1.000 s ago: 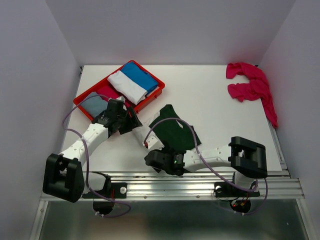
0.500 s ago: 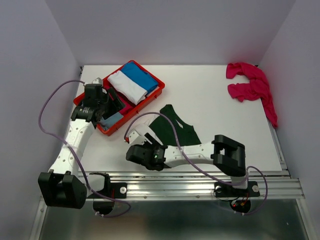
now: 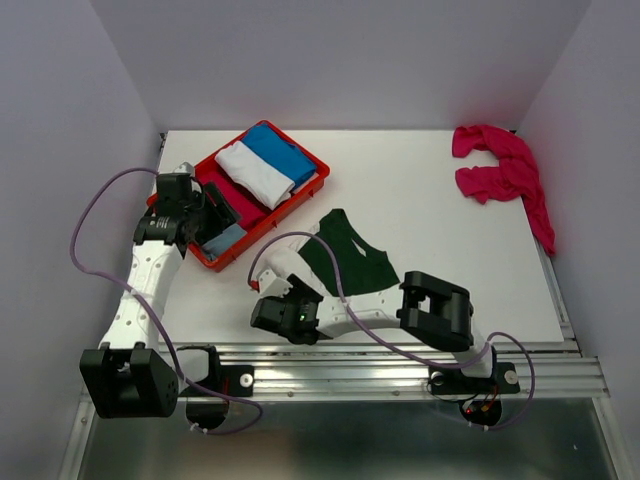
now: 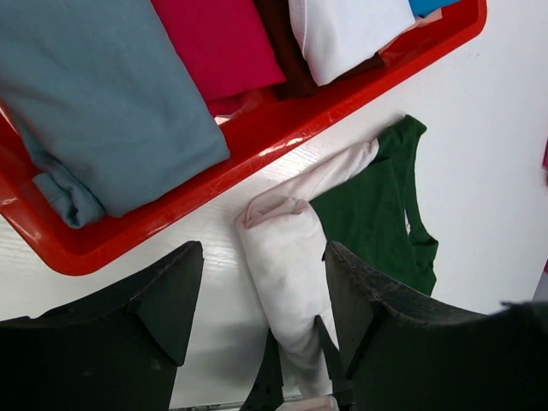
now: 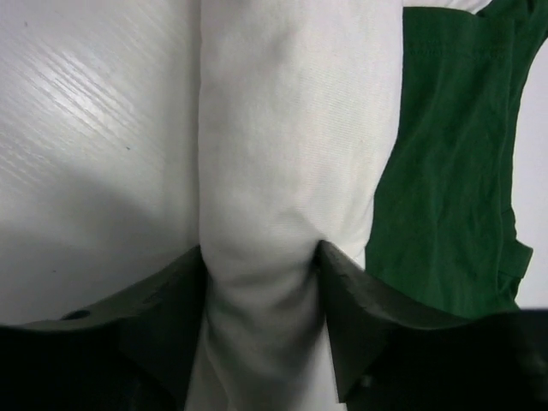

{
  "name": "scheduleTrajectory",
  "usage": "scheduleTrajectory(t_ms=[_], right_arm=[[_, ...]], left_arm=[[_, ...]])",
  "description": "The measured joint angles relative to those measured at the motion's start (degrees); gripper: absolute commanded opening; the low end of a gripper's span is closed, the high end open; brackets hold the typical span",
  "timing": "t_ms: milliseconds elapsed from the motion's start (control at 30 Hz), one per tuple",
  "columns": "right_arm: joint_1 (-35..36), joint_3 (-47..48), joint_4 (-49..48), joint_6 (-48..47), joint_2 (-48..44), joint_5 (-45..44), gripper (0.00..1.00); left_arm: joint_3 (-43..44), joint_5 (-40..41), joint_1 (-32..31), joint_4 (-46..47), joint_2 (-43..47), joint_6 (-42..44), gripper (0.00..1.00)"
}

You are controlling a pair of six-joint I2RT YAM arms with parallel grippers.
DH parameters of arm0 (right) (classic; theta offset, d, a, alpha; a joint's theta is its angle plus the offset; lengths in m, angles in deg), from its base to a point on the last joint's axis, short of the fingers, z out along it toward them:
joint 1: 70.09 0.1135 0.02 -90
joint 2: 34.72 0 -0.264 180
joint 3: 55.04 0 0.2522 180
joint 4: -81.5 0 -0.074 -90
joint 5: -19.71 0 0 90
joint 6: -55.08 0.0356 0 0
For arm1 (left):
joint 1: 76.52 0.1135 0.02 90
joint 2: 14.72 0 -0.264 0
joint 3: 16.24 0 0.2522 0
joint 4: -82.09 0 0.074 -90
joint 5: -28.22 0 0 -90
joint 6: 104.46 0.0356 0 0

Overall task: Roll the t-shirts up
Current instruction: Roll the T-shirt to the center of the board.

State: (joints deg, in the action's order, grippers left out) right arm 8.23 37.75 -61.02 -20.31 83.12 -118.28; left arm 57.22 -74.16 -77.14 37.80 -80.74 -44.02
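The white table (image 3: pixel 430 200) is closed by walls at the left, the back and the right, and a metal rail (image 3: pixel 400 362) runs along its near edge. The red tray (image 3: pixel 270 215) sits diagonally in the far left part, its left corner near the left wall, with folded cloths in blue, white, magenta and grey-blue inside. Only a narrow strip of bare table lies between the tray's near rim and the white t-shirt (image 3: pixel 290 268). This shirt lies near the front, a little left of the middle. Its white body is rolled into a thick tube. The long axis of the tube runs roughly from near to far, and the far end points toward the tray. The dark green part lies flat on the right of the roll and reaches toward the far side. The right gripper (image 3: pixel 297 292) lies low by the near edge, its jaws clenched on the near end of the roll. The left gripper (image 3: pixel 205 215) hangs above the near left corner of the tray, jaws released and wide apart, grasping nothing. The pink t-shirts (image 3: pixel 500 170) are bunched in the far right corner, one part trailing along the right edge. A wide bare area of table lies between them and the white shirt.
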Motion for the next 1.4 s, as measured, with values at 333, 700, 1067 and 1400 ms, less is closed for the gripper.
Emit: scheduleTrajectory(t_ms=[333, 700, 1067, 1400], right_arm=[[-3.2, -6.5, -6.8, 2.6, -3.7, 4.4, 0.01], [-15.4, -23.1, -22.3, 8.5, -18.9, 34.0, 0.01], [-23.9, -33.2, -37.8, 18.2, -22.2, 54.7, 0.01], [-23.9, -33.8, -39.7, 19.9, -22.2, 59.0, 0.01]], left_arm=[[-3.4, -2.7, 0.0, 1.4, 1.1, 0.0, 0.72], [-11.9, -5.1, -1.2, 4.2, 4.6, -1.3, 0.77], [-18.7, -4.8, -13.8, 13.7, 2.5, -8.7, 0.99], [-21.8, -3.8, -17.6, 24.4, -4.8, -13.7, 0.99]])
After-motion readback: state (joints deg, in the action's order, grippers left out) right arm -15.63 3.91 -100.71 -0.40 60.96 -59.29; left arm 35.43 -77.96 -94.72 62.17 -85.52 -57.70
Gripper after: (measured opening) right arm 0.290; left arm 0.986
